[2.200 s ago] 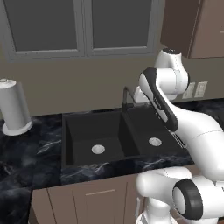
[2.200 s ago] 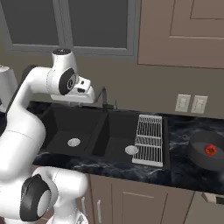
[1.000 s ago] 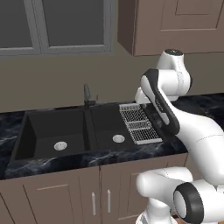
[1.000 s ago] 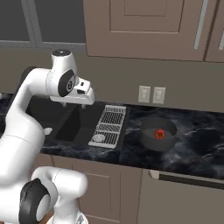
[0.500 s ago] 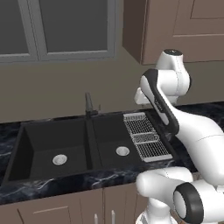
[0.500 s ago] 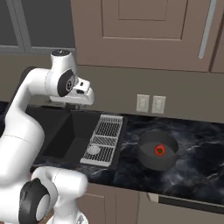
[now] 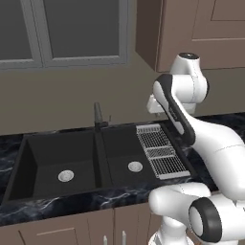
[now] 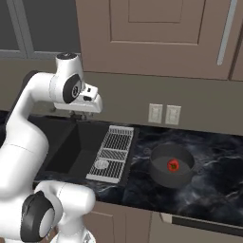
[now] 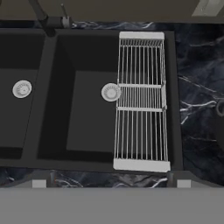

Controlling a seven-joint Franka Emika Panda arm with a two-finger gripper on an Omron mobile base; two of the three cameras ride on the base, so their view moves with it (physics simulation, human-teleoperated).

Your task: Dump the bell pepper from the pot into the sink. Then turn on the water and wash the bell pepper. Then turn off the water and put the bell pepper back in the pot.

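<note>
The dark pot stands on the black marble counter to the right of the sink, and the small red bell pepper lies inside it. The black double-basin sink has a silver drain in each basin. My gripper hangs high over the right basin, left of the pot and well apart from it. In the hand view its fingertips stand far apart near the bottom, open with nothing between them.
A silver wire rack lies over the right edge of the sink, between basin and pot. The dark faucet rises behind the centre divider. Wall outlets sit behind the counter, and cupboards hang overhead.
The base has driven to the right, so the whole scene has slid left in both base views and the pot has come nearer. The arm's pose is unchanged and the gripper stays open.
</note>
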